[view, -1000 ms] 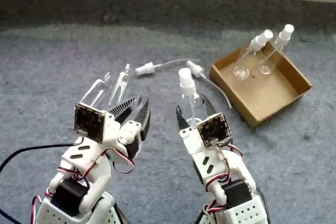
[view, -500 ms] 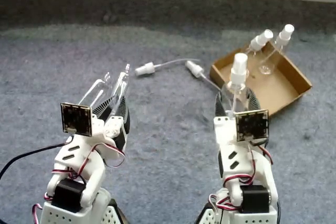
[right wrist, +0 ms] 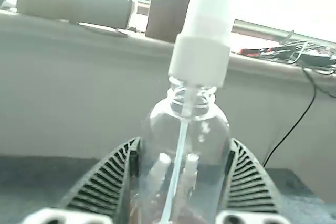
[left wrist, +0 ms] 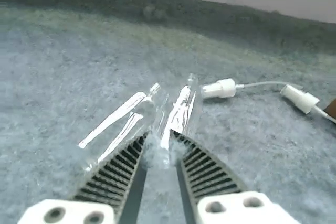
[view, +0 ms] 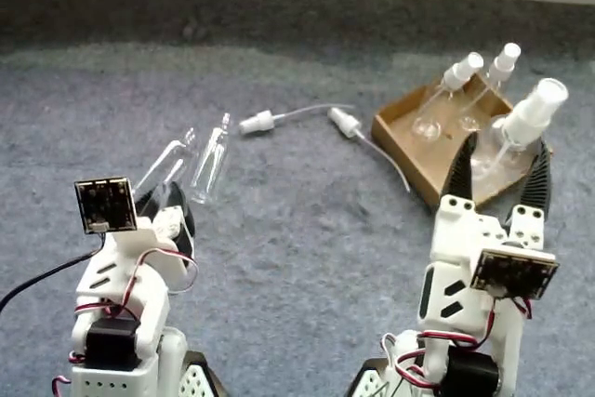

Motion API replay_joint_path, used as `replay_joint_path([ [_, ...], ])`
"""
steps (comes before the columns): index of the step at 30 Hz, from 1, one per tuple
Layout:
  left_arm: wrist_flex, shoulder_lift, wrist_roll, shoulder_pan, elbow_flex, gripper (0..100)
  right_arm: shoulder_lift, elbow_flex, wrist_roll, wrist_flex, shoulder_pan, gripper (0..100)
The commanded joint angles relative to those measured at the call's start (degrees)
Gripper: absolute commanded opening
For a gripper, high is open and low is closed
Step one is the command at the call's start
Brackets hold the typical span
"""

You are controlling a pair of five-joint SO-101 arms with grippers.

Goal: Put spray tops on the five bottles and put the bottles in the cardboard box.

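Holding the capped bottle tight, the right gripper is hanging just over the cardboard box. It should be lowering slowly, missing the two bottles inside. Far from the box, the left gripper is sitting slightly open by a bare bottle.

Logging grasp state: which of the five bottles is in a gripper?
The capped bottle clamped in the right gripper over the cardboard box. Two capped ones lie inside it; two uncapped ones on the carpet.
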Motion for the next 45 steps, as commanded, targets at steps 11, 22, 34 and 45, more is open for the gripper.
replay_joint_path([
  [11,8.09,-0.66,-0.62,-1.1,5.23,1,22.73,-0.48,0.35,-20.0,5.23,12.7],
  [22,1.85,-0.66,-0.62,-1.01,8.92,1,41.1,1.36,0.26,-39.25,7.43,12.7],
  [34,2.2,-0.66,-0.62,-0.92,8.92,1,53.14,1.89,0.26,-48.84,6.99,12.7],
  [45,1.93,-0.66,-0.62,11.74,10.68,1,53.05,-5.41,-6.51,-30.99,2.15,12.7],
])
